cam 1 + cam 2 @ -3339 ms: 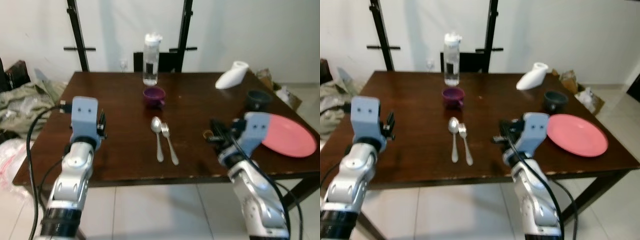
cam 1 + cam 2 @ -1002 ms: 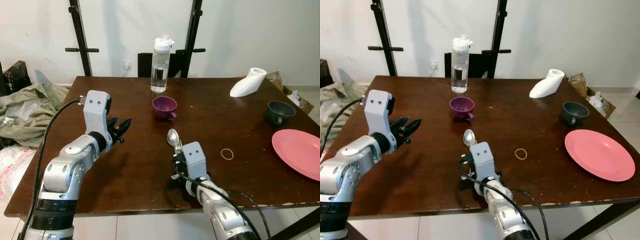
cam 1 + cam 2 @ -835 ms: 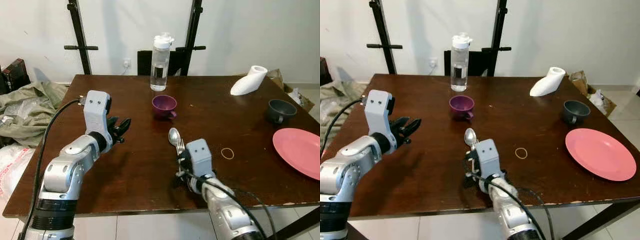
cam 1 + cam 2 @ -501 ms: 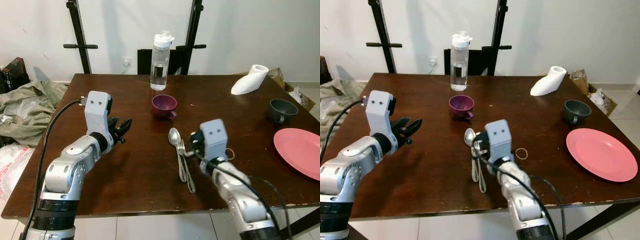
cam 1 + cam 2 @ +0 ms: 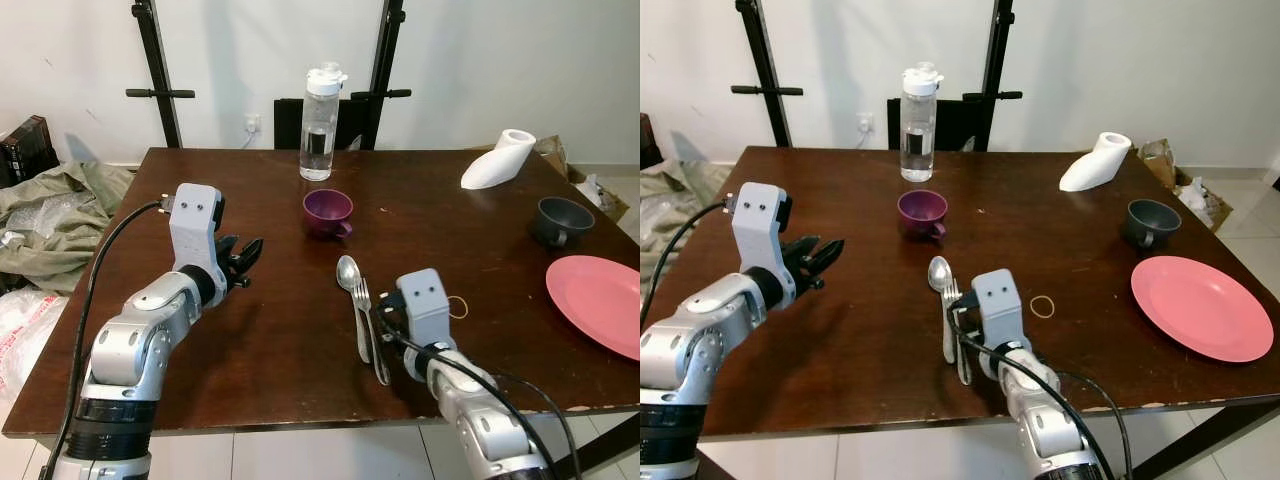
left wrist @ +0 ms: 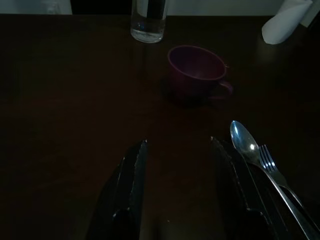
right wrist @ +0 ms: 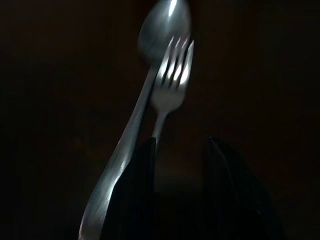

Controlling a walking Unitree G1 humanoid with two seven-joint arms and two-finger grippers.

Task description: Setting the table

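Note:
A silver spoon [image 5: 350, 290] and fork [image 5: 371, 330] lie side by side on the dark wooden table [image 5: 250, 380], in its middle. My right gripper [image 7: 181, 145] hangs low over their handles, open; the fork's handle runs in between its fingers [image 7: 136, 195] and the spoon's handle passes just outside one of them. Out at the table's left, my left gripper [image 5: 245, 262] is open above bare wood, pointing toward a purple cup [image 5: 327, 212]. A pink plate [image 5: 598, 305] lies at the right edge.
A clear water bottle [image 5: 319, 125] stands behind the purple cup. A dark grey cup [image 5: 558, 220] and a white object [image 5: 497, 160] sit at the back right. A rubber band [image 5: 457, 306] lies right of my right wrist. Black stand legs and a chair are behind the table.
My right gripper lifted off the cutlery and swung right half a second ago, then dropped back down over the fork and spoon handles. The left arm shifted and came down a little earlier, then held still.

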